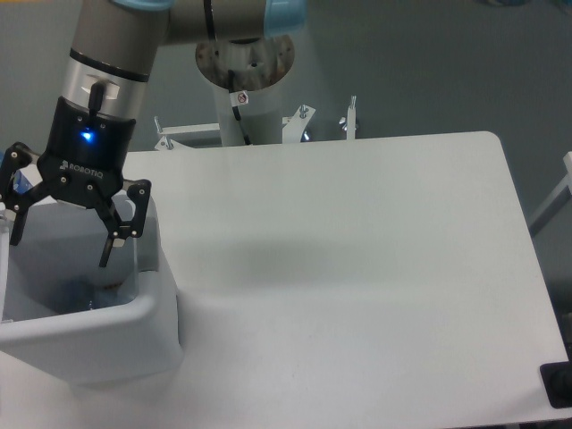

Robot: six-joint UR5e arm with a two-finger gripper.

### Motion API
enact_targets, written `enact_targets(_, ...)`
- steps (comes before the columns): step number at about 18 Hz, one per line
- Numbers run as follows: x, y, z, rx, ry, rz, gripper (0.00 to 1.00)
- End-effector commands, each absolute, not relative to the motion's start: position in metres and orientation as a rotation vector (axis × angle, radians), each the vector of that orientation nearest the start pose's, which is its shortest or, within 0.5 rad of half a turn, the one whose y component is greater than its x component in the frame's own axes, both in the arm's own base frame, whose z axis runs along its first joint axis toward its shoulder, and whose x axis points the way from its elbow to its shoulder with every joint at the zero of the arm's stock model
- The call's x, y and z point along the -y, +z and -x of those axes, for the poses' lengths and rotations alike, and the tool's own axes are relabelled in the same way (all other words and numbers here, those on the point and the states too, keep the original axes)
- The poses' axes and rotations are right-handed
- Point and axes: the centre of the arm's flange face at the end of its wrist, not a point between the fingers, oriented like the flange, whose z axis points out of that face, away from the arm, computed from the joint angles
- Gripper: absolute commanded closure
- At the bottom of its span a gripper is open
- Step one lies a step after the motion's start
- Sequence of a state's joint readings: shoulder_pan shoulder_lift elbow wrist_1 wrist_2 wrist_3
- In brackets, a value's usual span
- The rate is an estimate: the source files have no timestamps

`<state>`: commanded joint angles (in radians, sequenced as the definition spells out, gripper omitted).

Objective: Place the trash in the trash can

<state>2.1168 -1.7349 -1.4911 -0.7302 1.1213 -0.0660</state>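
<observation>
End effector, black two-finger type, hangs over the large white plastic rectangular trash can at the white counter's left edge, fingers spread wide, gripping nothing. A blurred bluish clear shape, possibly the plastic bottle, lies inside the can.

The trash can stands at the table's left edge, the gripper above its opening.
</observation>
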Motion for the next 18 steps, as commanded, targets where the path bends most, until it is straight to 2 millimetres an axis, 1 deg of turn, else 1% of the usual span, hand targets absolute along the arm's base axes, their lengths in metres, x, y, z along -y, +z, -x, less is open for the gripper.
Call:
enact_targets(2,-0.595,0.556,0.170,0.520,-0.258,2.240,0.00)
enact_targets(3,-0.587,0.565,0.185,0.547,-0.226,2.220,0.00)
enact_targets(4,-0.576,0.577,0.204,0.580,-0.188,2.195,0.00)
enact_targets(5,-0.567,0.587,0.216,0.605,-0.152,2.174,0.00)
enact_targets(7,-0.550,0.595,0.241,0.674,-0.051,2.157,0.00)
enact_targets(8,-0.537,0.603,0.253,0.714,0.010,2.140,0.00)
enact_targets(10,-0.514,0.610,0.272,0.794,0.122,2.122,0.00)
enact_targets(12,-0.498,0.607,0.282,0.844,0.215,2.129,0.00)
enact_targets(13,-0.492,0.605,0.286,0.831,0.267,2.153,0.00)
enact_targets(14,-0.487,0.600,0.290,0.803,0.320,2.193,0.00)
enact_targets(18,-0.473,0.580,0.297,0.608,0.523,2.454,0.00)
